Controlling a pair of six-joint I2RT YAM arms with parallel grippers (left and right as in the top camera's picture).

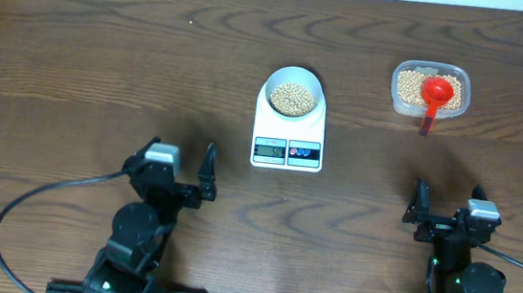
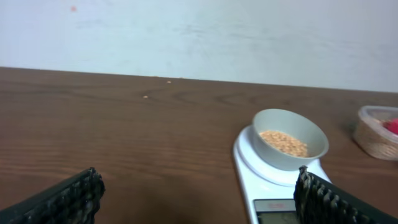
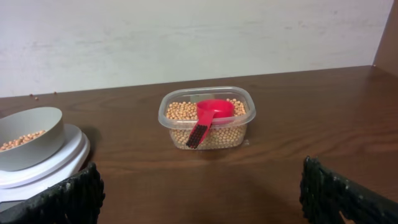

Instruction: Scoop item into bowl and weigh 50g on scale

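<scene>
Beans lie in the bowl, which sits on the scale; the reading is illegible. More fill the clear tub, with a red scoop resting inside. Left gripper and right gripper are spread wide and empty.

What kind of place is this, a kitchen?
Probably a robot test bench, not a kitchen: a bare wooden table against a plain wall, a scale carrying a bowl of beans, and a robot's left hand and right hand open nearby.
</scene>
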